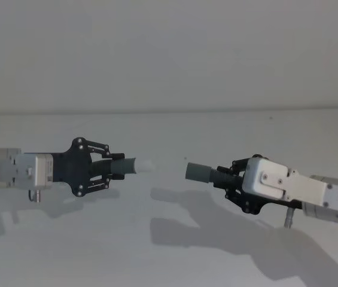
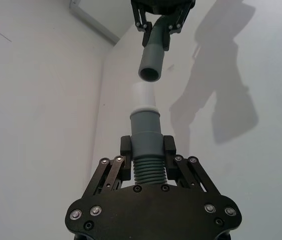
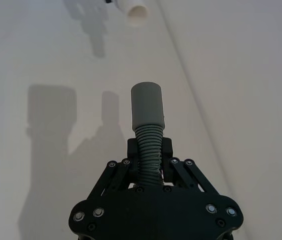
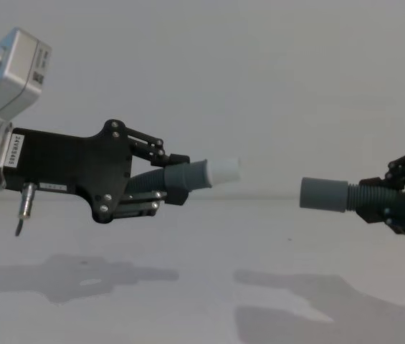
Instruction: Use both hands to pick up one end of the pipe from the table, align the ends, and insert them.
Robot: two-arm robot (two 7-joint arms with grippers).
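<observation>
Left gripper is clamping my white-tipped pipe piece; right gripper is clamping the open-cuffed piece, ends facing, apart, above the table.

Matt whitish-grey worktop: smooth. Dark grey ribbed plastic-looking hose piece: matt, with smooth white tip. Second dark grey hose piece: corrugated, smooth matt cuff. Black hands: matt plates, shiny screw heads, brushed silver metal wrists.
</observation>
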